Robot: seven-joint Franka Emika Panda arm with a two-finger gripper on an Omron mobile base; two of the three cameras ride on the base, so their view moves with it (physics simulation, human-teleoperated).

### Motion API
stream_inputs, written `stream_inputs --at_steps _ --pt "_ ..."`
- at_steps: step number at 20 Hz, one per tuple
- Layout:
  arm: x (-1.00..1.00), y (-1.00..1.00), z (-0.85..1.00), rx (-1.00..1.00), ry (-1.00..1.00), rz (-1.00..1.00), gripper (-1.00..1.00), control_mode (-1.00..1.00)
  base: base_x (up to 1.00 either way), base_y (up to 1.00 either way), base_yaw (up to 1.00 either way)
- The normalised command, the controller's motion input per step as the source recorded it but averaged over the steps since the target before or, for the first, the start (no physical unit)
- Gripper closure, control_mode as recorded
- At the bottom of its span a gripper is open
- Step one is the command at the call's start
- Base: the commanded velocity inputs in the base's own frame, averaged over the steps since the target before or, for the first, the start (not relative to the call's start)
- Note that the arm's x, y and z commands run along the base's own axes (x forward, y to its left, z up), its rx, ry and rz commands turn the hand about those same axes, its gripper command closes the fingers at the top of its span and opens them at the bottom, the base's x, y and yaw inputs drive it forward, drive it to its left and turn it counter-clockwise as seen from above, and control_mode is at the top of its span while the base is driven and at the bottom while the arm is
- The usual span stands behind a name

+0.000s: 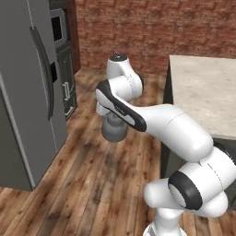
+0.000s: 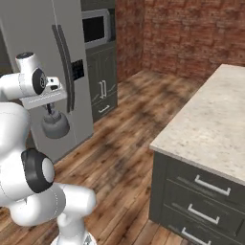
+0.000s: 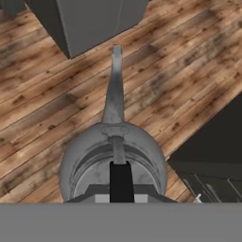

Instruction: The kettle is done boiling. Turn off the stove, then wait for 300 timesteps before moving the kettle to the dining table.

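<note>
The kettle (image 1: 113, 129) hangs below the tool (image 2: 48, 111), above the wooden floor (image 1: 106, 179). The refrigerator (image 1: 27, 92) stands left of the kettle; the dining table (image 1: 207, 92) stands right of it. A microwave (image 2: 97, 27) sits beyond the refrigerator, and a brick wall (image 1: 152, 32) runs behind everything.

1. I see a wooden plank floor (image 1: 106, 184) spread below the jaws, carrying the grey fridge (image 1: 27, 92) and the island.
2. The island's beige speckled worktop (image 2: 215, 124) sits off to the side of the jaws, its surface bare.
</note>
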Motion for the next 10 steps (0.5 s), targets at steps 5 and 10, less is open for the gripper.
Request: stream_inputs --at_steps 5,10 --pt "0.00 0.00 0.00 0.00 0.00 0.00 1.00 1.00 0.53 0.55 -0.43" --pt "0.00 0.00 0.00 0.00 0.00 0.00 1.00 1.00 0.56 0.53 -0.42"
